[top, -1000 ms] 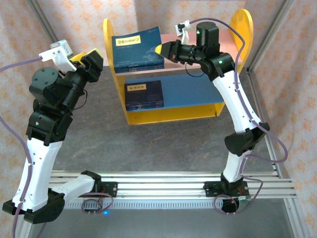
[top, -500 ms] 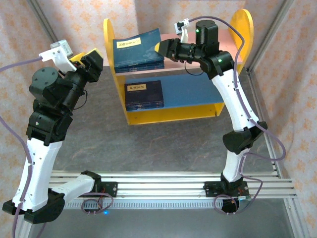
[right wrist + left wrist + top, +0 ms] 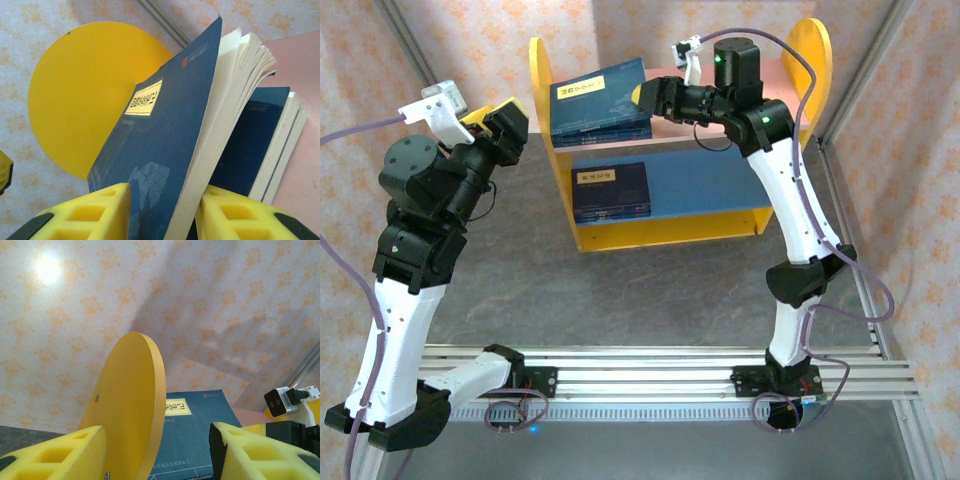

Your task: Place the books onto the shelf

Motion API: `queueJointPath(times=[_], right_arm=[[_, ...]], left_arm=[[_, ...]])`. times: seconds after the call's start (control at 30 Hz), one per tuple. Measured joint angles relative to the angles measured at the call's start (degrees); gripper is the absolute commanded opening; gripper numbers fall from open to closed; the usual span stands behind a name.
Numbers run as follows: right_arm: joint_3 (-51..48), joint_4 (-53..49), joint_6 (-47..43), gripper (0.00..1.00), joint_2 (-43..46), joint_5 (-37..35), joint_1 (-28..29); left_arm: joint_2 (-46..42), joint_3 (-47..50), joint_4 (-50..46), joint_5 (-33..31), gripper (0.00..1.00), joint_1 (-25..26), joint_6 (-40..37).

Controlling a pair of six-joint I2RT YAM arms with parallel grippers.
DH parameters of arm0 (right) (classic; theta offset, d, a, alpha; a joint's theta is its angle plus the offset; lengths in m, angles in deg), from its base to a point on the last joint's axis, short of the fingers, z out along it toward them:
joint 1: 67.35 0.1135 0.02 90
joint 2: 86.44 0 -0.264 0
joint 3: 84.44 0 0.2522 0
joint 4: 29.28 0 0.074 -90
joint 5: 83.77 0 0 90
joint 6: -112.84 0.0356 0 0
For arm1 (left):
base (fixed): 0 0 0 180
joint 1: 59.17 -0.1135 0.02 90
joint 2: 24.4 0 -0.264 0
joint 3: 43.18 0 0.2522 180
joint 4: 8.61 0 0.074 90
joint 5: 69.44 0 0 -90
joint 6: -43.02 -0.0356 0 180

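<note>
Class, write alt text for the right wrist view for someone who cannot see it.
A navy book with a yellow label stands tilted between the yellow fingers of the right gripper, pages fanning. Behind it, more navy books lie stacked on a pink board, a round yellow side panel beyond.

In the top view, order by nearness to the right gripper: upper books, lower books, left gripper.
1. Upper books, on the pink board, between the fingers of the right gripper.
2. Lower books, blue board below.
3. Left gripper, outside the shelf's left panel.
</note>
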Motion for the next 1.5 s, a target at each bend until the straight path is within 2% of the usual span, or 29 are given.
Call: queueJointPath(times=[0.43,0.97,1.5], right_arm=[[0.39,-3.26,-2.91,0.46,0.00,-4.33,-0.20],[0.66,-3.13,-3.28,0.46,-0.98,-5.68,-0.79],[0.70,-3.37,-4.90,0.24,-1.22,-8.31,-0.76]], left_arm=[[-0.44,0.00,-0.15,-0.26,0.55,0.00,-0.92],[-1.14,0.00,-0.20,-1.42,0.54,0.00,-1.44],[-1.73,0.00,-1.05,-1.49,0.54,0.00,-1.44]])
